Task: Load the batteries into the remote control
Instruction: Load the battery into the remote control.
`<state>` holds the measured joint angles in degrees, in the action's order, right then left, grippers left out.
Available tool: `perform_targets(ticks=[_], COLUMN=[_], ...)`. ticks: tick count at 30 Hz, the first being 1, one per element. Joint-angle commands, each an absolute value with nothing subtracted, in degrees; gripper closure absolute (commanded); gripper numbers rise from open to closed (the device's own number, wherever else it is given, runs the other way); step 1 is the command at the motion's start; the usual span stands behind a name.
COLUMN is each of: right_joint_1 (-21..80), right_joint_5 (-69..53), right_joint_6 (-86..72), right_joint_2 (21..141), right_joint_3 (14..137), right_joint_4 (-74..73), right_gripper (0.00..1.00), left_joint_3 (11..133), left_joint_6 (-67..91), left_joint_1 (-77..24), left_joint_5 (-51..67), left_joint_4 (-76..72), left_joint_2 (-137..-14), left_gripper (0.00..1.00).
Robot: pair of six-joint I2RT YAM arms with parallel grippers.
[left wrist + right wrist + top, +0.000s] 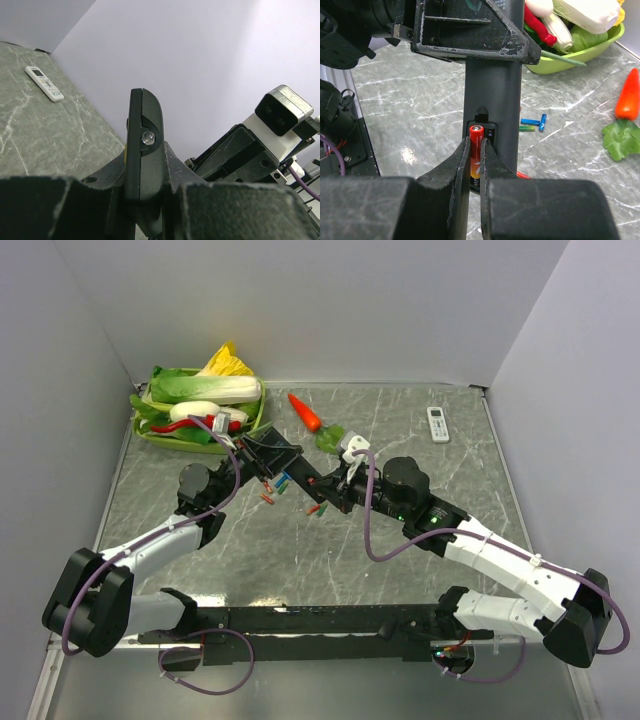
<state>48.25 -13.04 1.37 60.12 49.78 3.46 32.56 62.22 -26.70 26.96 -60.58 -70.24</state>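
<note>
Remote control (492, 100): clenched in left pincer (470, 30), long axis running straight ahead of right pincer (476, 145).
Battery (476, 132): in right pincer's grasp, same axis, tip pointing ahead.

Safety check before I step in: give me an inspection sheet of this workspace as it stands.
Surface: grey veined table.
Job's things: remote control held up, battery compartment open; one battery at the compartment; loose batteries on the table.
Clutter: white remote, carrot, green tray of vegetables.
Grippers: left gripper shut on the remote control; right gripper shut on the battery.
Cables: purple cables loop along both arms.
Surroundings: plain walls on three sides; nothing else seen.
</note>
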Motion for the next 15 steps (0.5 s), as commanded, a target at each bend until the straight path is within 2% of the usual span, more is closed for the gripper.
perform_targets(ticks=[1,15], right_joint_1=[48.6,48.6], right_joint_5=[-12.74,-15.2], right_joint_6=[1.58,2.02], right_joint_2=[60.64,62.05], right_joint_3=[50.1,52.12], right_joint_4=[2.82,1.58], right_gripper=[0.89,0.8], left_joint_3=[35.6,36.03], left_joint_6=[63.28,62.05], left_joint_1=[-26.72,-26.63], left_joint_5=[27.42,28.48], left_joint_4=[-64.87,-63.28], left_joint_2=[-69.61,-69.87], left_gripper=[0.98,0.98])
